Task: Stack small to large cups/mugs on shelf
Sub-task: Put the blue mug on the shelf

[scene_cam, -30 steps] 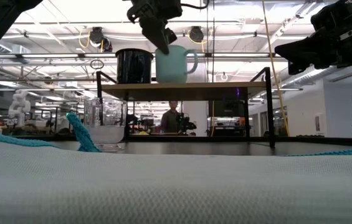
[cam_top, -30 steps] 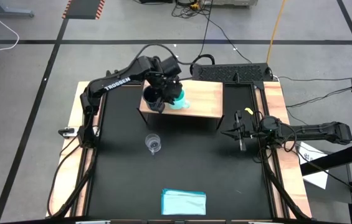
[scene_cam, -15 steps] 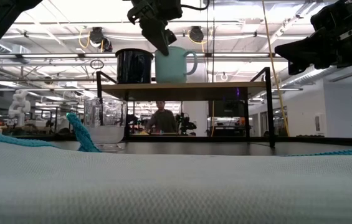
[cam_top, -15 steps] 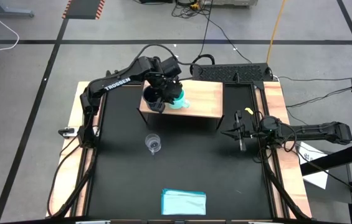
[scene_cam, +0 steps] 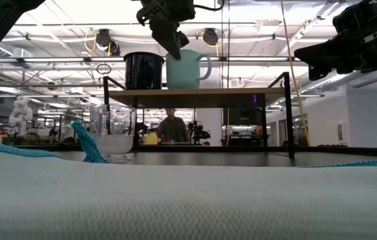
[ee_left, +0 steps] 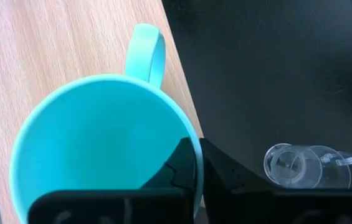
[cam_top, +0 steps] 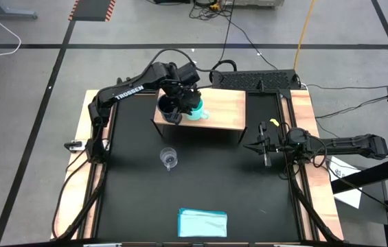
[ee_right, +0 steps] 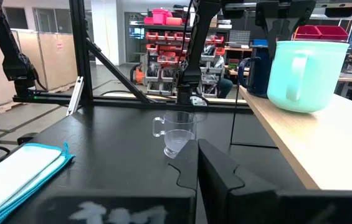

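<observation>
Left claw (scene_cam: pixel 173 41) pinched on the turquoise mug's (cam_top: pixel 197 110) rim, on the shelf (cam_top: pixel 224 110) beside the navy mug (cam_top: pixel 168 107) | glass cup (cam_top: pixel 169 159) left on the worktop (cam_top: pixel 248 192) | right claw (cam_top: pixel 264 147) pressed together, parked | risk: mug tipped if rim is dragged sideways.

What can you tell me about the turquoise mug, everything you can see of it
The turquoise mug is a smooth, opaque, glossy cup with one loop handle and an empty inside. It stands upright on the light wood top of the shelf, close beside the dark navy mug, near the shelf's front edge. The left pincer comes down from above, shut on its rim, one finger inside and one outside. Its handle points away from the navy mug.
</observation>
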